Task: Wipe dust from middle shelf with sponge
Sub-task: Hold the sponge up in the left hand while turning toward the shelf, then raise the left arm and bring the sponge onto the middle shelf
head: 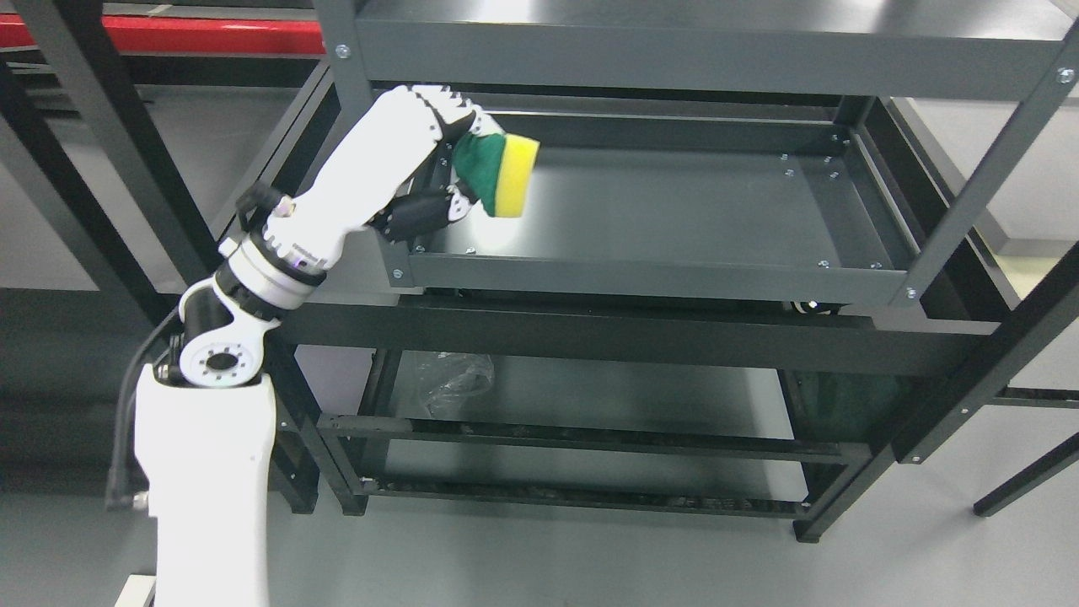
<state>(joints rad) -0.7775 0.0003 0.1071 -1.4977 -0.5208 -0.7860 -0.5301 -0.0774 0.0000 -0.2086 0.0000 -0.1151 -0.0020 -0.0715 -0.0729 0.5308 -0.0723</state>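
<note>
Left hand [421, 160]: enters from the lower left, white arm angled up to the left end of the middle shelf [674, 211]. Fingers [451, 110] curled around the sponge [497, 175], pinching its green side; thumb below.

Sponge: yellow foam with green scouring layer, held on edge, yellow face turned toward the shelf's right. Sits over the shelf's left end, near the back-left corner; whether its lower edge touches the shelf surface cannot be told.

Middle shelf: dark grey metal tray with a raised lip on all four sides, bolted at the corners to angled posts. Surface bare from the sponge to the right edge, open room along the full length. A bright glare patch lies on the left part beneath the sponge.

Top shelf [716, 42]: same grey metal, overhangs the back edge, limiting headroom.

Bottom shelf [590, 396]: holds a crumpled clear plastic bag [459, 379] near its left end.

Writing: none legible.
</note>
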